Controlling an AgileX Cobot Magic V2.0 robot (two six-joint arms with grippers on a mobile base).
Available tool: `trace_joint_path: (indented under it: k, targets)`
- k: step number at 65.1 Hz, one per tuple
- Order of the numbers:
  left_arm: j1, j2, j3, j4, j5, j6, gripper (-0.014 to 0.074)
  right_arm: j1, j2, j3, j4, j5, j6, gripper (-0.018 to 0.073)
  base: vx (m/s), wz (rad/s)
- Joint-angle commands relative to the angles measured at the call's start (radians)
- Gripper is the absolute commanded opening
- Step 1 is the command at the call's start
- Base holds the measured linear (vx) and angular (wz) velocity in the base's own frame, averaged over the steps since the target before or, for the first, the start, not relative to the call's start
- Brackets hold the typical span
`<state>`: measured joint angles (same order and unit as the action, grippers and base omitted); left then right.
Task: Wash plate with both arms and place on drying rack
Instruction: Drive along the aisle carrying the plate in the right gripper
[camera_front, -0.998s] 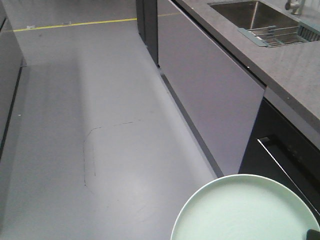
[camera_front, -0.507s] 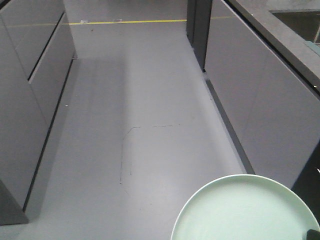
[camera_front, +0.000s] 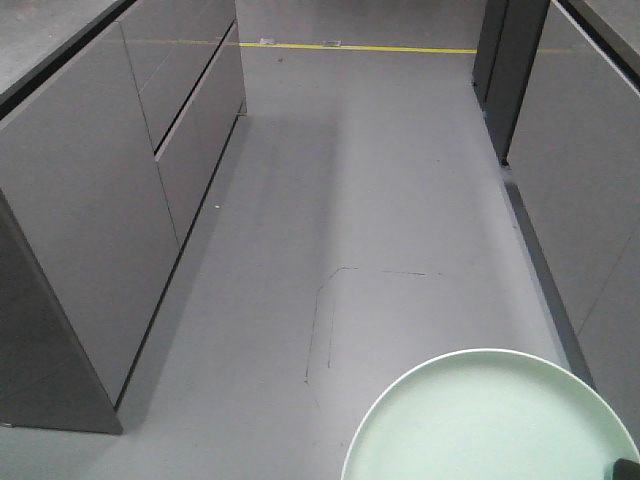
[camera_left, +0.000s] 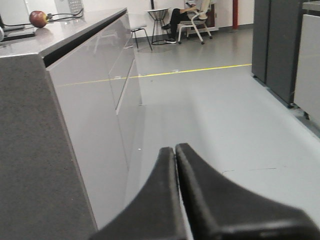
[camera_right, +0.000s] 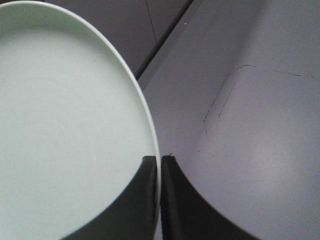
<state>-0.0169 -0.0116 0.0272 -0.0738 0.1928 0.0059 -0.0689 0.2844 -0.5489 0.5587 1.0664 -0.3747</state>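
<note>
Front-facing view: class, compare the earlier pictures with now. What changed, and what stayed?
The view swung left: the sink and drying rack left the frame on the right, and the left cabinets came in. The plate stayed low right, rim still pinched in the right claw.

Mint-green plate (camera_front: 488, 422), grey floor (camera_front: 400, 180), yellow line (camera_front: 380, 47)

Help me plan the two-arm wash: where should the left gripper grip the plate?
On the rim of the plate, at the free edge opposite where the right gripper pinches it, coming in from the left. It is thin, flat and roughly level, so only the raised rim fits between jaws. The left gripper is shut; open it first.
</note>
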Motion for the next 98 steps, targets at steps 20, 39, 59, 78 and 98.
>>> trace_joint_path:
  k: [20, 39, 59, 78, 98]
  targets:
    - [0.0, -0.014, -0.026, -0.003, -0.071, -0.006, -0.0006, -0.005, 0.011, -0.023, 0.029, -0.058, 0.001, -0.0004, 0.17, 0.14]
    - [0.0, -0.014, -0.026, -0.003, -0.071, -0.006, -0.0006, -0.005, 0.011, -0.023, 0.029, -0.058, 0.001, -0.0004, 0.23, 0.09]
    - [0.0, -0.014, -0.026, -0.003, -0.071, -0.006, -0.0006, -0.005, 0.011, -0.023, 0.029, -0.058, 0.001, -0.0004, 0.27, 0.03]
    - [0.0, -0.014, -0.026, -0.003, -0.071, -0.006, -0.0006, -0.005, 0.011, -0.023, 0.029, -0.058, 0.001, -0.0004, 0.29, 0.0]
    - [0.0, -0.014, -0.026, -0.003, -0.071, -0.006, -0.0006, -0.005, 0.011, -0.023, 0.029, -0.058, 0.001, -0.0004, 0.28, -0.1]
